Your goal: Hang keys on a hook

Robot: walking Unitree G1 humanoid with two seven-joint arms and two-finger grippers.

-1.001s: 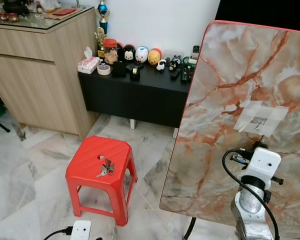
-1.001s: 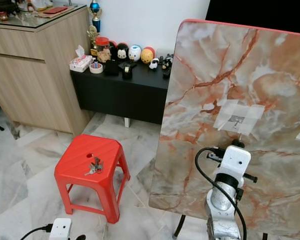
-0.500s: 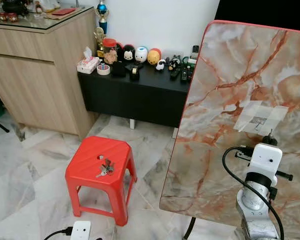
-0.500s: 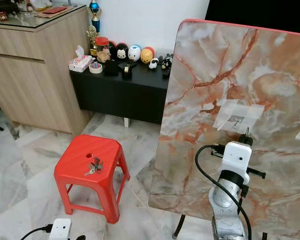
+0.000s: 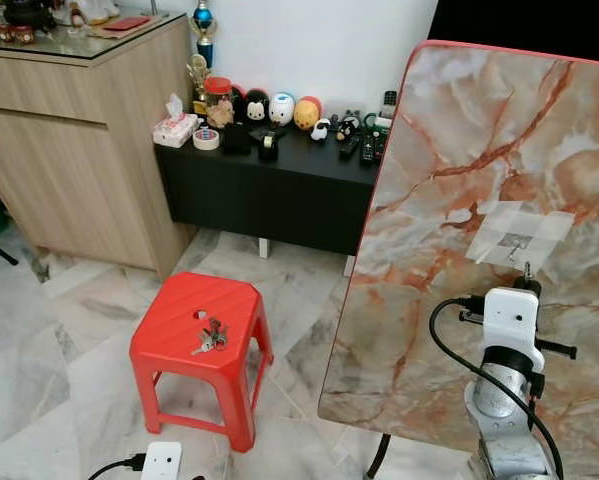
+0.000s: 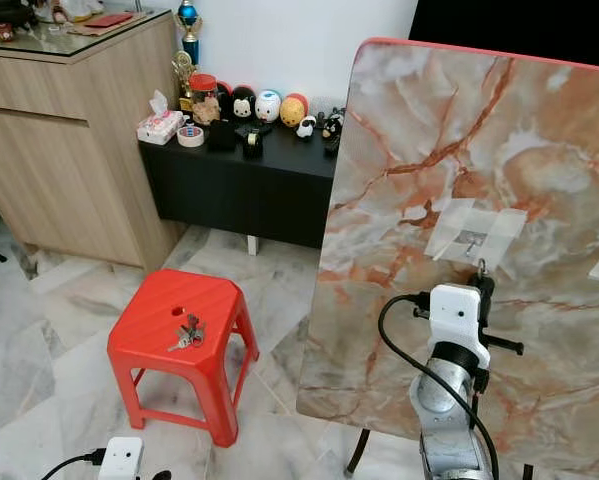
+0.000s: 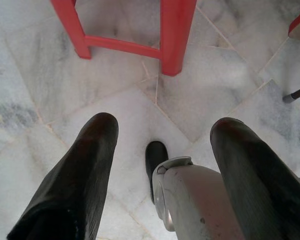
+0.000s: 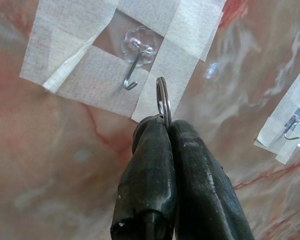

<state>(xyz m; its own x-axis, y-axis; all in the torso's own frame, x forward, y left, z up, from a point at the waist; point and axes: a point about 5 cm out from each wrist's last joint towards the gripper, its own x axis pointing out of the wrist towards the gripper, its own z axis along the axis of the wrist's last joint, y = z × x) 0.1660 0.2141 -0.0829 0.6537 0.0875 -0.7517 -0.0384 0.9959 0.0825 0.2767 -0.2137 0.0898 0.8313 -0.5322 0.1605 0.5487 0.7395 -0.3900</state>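
A small metal hook [image 8: 134, 67] on a clear pad is taped to the upright marble-patterned board [image 5: 459, 150]. My right gripper [image 8: 165, 125] is shut on a thin metal key ring [image 8: 163, 97], which stands just beside and below the hook without touching it. In the left eye view that gripper [image 5: 526, 270] sits right under the taped hook [image 5: 516, 243]. A bunch of keys [image 5: 211, 338] lies on the red stool [image 5: 179, 310]. My left gripper [image 7: 162, 135] hangs open over the floor by the stool's legs.
A second taped hook [image 8: 291, 127] sits further right on the board. A black low cabinet [image 5: 279, 190] with figurines and a wooden cabinet [image 5: 69, 150] stand behind. The white camera housing on my left arm hangs over the floor.
My right gripper has turned a little near the taped hook, but barely shifted. The stool and its keys have not moved.
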